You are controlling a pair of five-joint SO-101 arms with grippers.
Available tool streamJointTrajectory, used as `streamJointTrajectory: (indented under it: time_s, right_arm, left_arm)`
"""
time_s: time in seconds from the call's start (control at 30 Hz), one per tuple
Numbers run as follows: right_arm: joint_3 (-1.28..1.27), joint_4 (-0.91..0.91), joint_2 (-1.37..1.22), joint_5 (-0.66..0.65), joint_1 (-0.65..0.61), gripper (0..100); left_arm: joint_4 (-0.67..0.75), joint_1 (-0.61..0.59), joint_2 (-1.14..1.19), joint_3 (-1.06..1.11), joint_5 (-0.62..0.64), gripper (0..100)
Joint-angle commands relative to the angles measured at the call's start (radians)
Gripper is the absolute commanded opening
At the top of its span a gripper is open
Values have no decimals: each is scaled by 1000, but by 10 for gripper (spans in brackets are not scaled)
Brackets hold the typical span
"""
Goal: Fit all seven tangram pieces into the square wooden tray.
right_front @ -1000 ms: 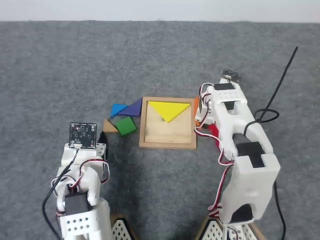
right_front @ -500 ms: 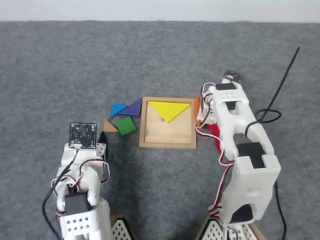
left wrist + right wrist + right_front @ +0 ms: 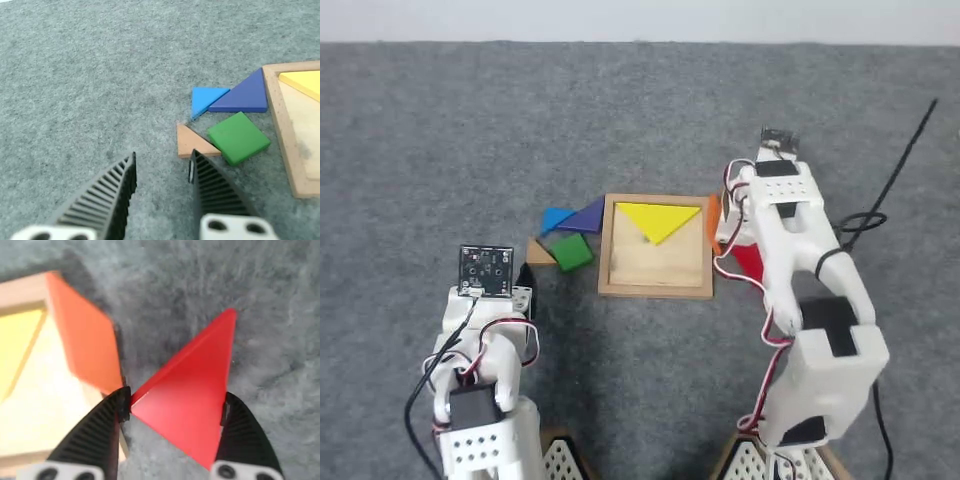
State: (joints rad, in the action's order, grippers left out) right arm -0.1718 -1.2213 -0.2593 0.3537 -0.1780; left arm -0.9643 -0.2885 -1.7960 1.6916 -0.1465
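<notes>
The red triangle point(image 3: 185, 395) is held just off the grey surface point(image 3: 620, 120) just to the right of the square wooden tray point(image 3: 655, 292), with one sharp corner pointed out ahead of the fingertips. It is clamped across its width by the right tool point(image 3: 175, 400). An orange parallelogram point(image 3: 85, 345) is seen beside it at the tray's right wall. Inside the tray, a yellow triangle point(image 3: 658, 218) is set with its long edge along the far wall and its apex toward the arms. The left tool point(image 3: 162, 159) is held apart near a tan triangle point(image 3: 192, 145).
</notes>
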Motion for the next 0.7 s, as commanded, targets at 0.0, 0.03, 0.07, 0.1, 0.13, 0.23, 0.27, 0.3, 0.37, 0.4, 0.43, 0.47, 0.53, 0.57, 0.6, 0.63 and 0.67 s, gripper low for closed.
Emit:
streamJointTrajectory:
  time_s: [0.0, 0.03, 0.07, 0.1, 0.13, 0.23, 0.27, 0.3, 0.37, 0.4, 0.43, 0.47, 0.53, 0.57, 0.6, 0.63, 0.67]
  right_arm:
    - [15, -38, 110, -63, -13, 128]
    - [15, -44, 122, -75, -13, 127]
    - [15, -48, 130, -98, -13, 125]
    - [17, -53, 136, -130, -18, 125]
    - [18, -54, 142, -172, -28, 125]
    - [17, -54, 154, -330, -77, 125]
    - [20, -53, 157, -391, -99, 125]
    - [21, -47, 162, -453, -127, 125]
    - [26, -28, 173, -585, -179, 125]
    - [29, -15, 176, -657, -203, 125]
    - [32, 1, 179, -727, -226, 125]
    - [32, 22, 183, -793, -248, 125]
    - [32, 70, 186, -916, -291, 125]
    - [34, 94, 186, -968, -308, 125]
    - [34, 119, 180, -1014, -326, 125]
    - [34, 140, 177, -1051, -343, 128]
    - [32, 157, 177, -1088, -361, 129]
  left_arm:
    - [-2, 0, 5, -7, -6, 163]
    - [-2, 0, 5, -7, -6, 163]
    - [-2, 0, 5, -7, -6, 163]
    - [-2, 0, 5, -7, -6, 163]
    - [-2, 0, 5, -7, -6, 163]
    - [-2, 0, 5, -7, -6, 163]
    - [-2, 0, 5, -7, -6, 163]
    - [-2, 0, 5, -7, -6, 163]
    - [-2, 0, 5, -7, -6, 163]
    - [-2, 0, 5, -7, -6, 163]
    - [-2, 0, 5, -7, -6, 163]
    - [-2, 0, 5, -7, -6, 163]
    - [-2, 0, 5, -7, -6, 163]
    - [-2, 0, 5, -7, -6, 163]
    - [-2, 0, 5, -7, -6, 163]
    - [-2, 0, 5, -7, -6, 163]
    - [-2, 0, 5, -7, -6, 163]
